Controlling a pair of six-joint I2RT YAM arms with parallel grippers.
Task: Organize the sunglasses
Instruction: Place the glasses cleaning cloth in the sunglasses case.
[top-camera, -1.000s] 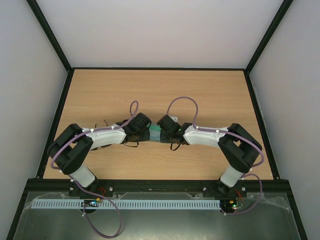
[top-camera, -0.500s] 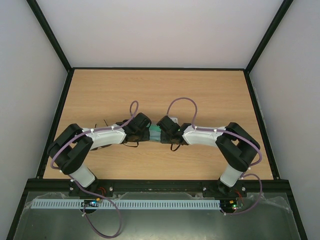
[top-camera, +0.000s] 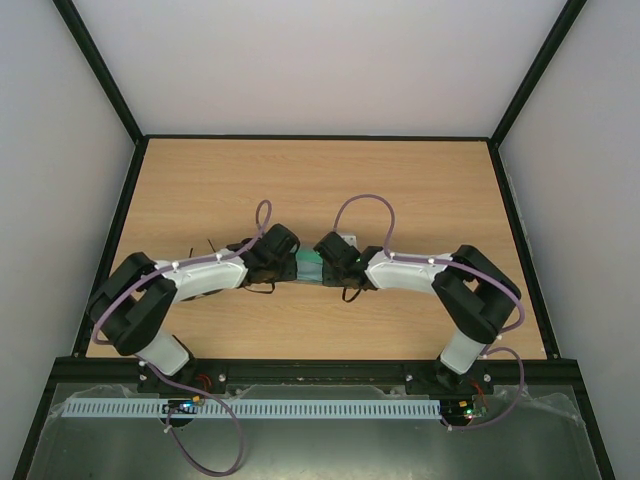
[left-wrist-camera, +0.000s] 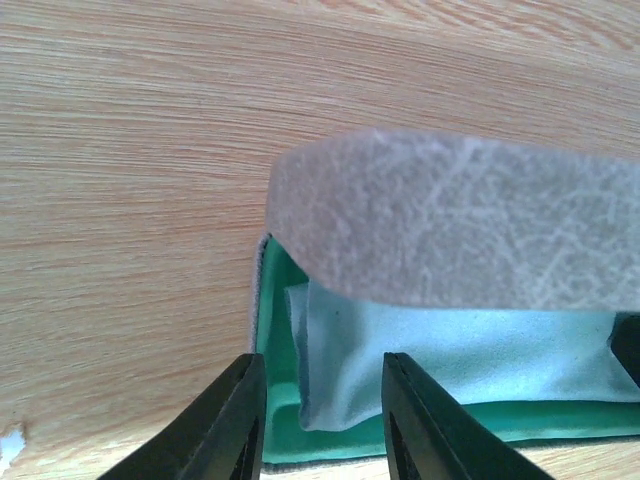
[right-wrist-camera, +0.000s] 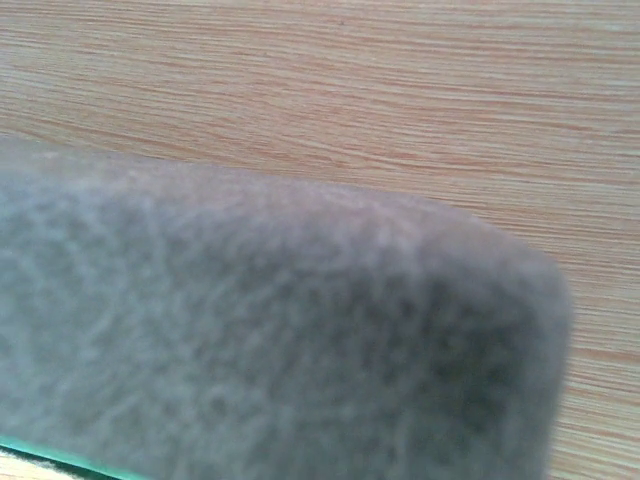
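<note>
Left hand (left-wrist-camera: 322, 365) released, fingers parted at the edge of the grey case (left-wrist-camera: 450, 215), which holds the blue cloth (left-wrist-camera: 450, 355). Right hand (top-camera: 322, 258): state cannot be told; case blocks view.

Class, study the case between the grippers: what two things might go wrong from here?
1. The grey lid hangs over the case without being shut; with the left gripper open, it may spring back up.
2. The cloth lies bunched inside and might get pinched under the lid.
The sunglasses are partly visible on the table under the left arm, so they are not inside.
</note>
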